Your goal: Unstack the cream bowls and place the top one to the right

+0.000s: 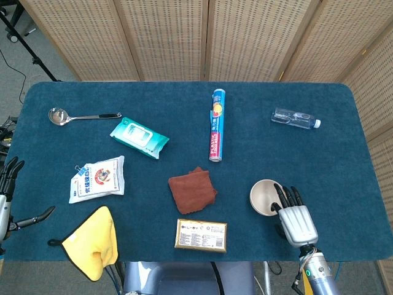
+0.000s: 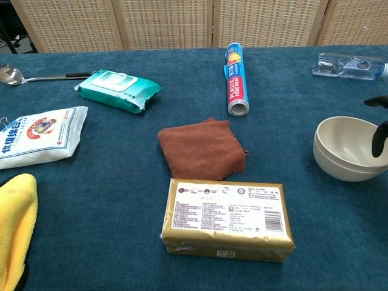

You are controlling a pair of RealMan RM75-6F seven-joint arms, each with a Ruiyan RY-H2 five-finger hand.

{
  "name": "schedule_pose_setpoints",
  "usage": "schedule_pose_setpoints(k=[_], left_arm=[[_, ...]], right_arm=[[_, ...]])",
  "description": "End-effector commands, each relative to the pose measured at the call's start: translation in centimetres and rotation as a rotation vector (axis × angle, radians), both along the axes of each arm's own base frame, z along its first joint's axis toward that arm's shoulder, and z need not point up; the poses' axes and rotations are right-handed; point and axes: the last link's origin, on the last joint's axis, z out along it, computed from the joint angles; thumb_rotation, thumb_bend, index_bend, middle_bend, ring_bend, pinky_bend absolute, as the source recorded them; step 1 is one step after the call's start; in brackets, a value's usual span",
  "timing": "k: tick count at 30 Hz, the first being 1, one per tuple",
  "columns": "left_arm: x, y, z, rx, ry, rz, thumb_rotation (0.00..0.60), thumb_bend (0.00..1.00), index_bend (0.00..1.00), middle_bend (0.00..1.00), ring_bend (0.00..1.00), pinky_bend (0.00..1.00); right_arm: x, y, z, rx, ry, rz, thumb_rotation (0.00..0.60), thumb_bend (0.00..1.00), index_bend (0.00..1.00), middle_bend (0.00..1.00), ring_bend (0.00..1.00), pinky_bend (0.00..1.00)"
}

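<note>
Two cream bowls (image 1: 263, 196) sit nested one in the other on the blue table (image 1: 344, 160), near its front right; the chest view shows both rims of the stacked bowls (image 2: 345, 148). My right hand (image 1: 296, 220) lies palm down just right of them, with its spread fingers reaching over the top bowl's right rim. In the chest view only dark fingertips (image 2: 379, 137) show at that rim; I see no grip on the bowl. My left hand (image 1: 6, 190) hangs at the table's far left edge, fingers apart, holding nothing.
Left of the bowls lie a brown cloth (image 1: 192, 190) and a gold packet (image 1: 201, 235). A plastic wrap roll (image 1: 217, 125) and a water bottle (image 1: 295, 118) lie further back. Wipes (image 1: 139, 137), a white bag (image 1: 98, 178), a yellow cloth (image 1: 92, 241) and a ladle (image 1: 83, 115) occupy the left.
</note>
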Motion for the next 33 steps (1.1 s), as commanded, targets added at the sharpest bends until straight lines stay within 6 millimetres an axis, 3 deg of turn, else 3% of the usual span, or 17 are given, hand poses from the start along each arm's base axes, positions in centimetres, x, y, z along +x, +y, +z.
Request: schedule_pose_setpoints(k=[1, 9, 14, 33], left_arm=[[0.0, 0.0, 0.0, 0.001, -0.001, 0.0, 0.321, 0.1, 0.0, 0.0, 0.0, 0.0], [0.0, 0.0, 0.2, 0.008, -0.006, 0.001, 0.324, 0.1, 0.0, 0.0, 0.0, 0.0], [0.0, -0.1, 0.2, 0.007, -0.006, -0.001, 0.324, 0.1, 0.0, 0.0, 0.0, 0.0], [0.0, -0.1, 0.3, 0.004, -0.006, -0.003, 0.323, 0.1, 0.0, 0.0, 0.0, 0.0]], right_arm=[[0.2, -0.1, -0.2, 0.002, -0.004, 0.006, 0.6, 0.34, 0.4, 0.0, 0.0, 0.0], [0.4, -0.3, -1.0, 0.007, -0.024, 0.017, 0.6, 0.34, 0.4, 0.0, 0.0, 0.0], [0.7, -0.4, -1.2, -0.001, -0.04, 0.038, 0.6, 0.39, 0.4, 0.0, 0.0, 0.0], [0.5, -0.6, -1.9, -0.011, -0.074, 0.03, 0.6, 0.39, 0.4, 0.0, 0.0, 0.0]])
